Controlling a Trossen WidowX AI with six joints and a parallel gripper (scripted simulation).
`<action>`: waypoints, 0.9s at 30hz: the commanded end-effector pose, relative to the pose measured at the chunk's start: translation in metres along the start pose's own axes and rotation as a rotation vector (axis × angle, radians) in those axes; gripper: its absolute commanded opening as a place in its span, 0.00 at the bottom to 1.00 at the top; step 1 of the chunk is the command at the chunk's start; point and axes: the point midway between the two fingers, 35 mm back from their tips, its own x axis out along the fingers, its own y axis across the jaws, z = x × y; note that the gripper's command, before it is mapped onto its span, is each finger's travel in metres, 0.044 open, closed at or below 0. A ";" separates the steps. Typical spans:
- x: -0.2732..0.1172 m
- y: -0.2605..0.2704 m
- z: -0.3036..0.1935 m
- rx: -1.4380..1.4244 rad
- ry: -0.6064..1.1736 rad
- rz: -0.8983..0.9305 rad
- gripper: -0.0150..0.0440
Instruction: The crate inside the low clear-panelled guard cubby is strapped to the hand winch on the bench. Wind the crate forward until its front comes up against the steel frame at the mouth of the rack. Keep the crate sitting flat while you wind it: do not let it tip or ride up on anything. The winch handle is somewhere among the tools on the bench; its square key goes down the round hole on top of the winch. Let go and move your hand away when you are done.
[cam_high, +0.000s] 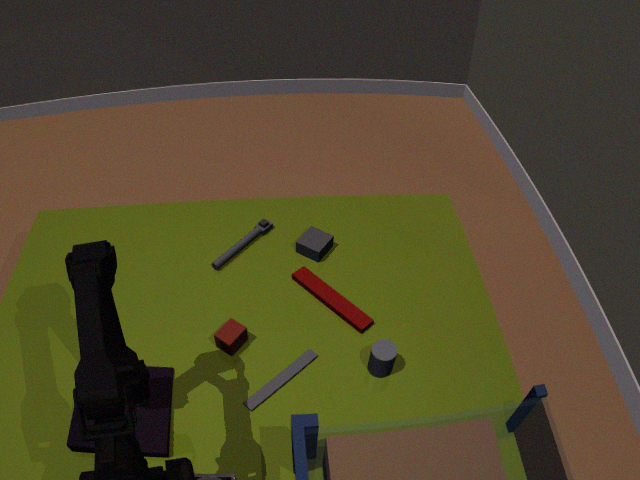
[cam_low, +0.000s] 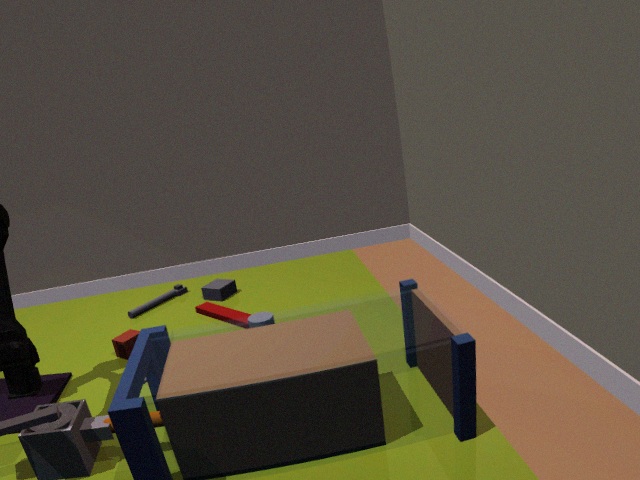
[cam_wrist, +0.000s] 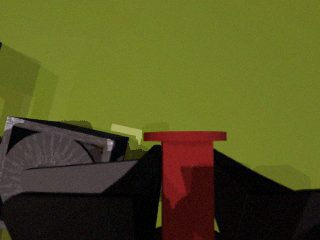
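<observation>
Your gripper (cam_wrist: 180, 152) is clamped on the red crank grip (cam_wrist: 187, 200); the winch (cam_wrist: 60, 150) (cam_low: 62, 449) lies left of your fingers in the wrist view, the crank arm (cam_wrist: 80, 180) (cam_low: 31, 419) reaching toward it, so your next sweep should circle that hub.

No words, labels, brands, numbers or signs can be read on anything in view.
</observation>
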 end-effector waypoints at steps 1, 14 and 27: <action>0.005 0.004 0.012 -0.005 -0.013 0.008 0.25; 0.012 0.012 0.028 -0.005 -0.014 0.009 0.25; 0.018 0.022 0.042 -0.005 -0.016 0.010 0.25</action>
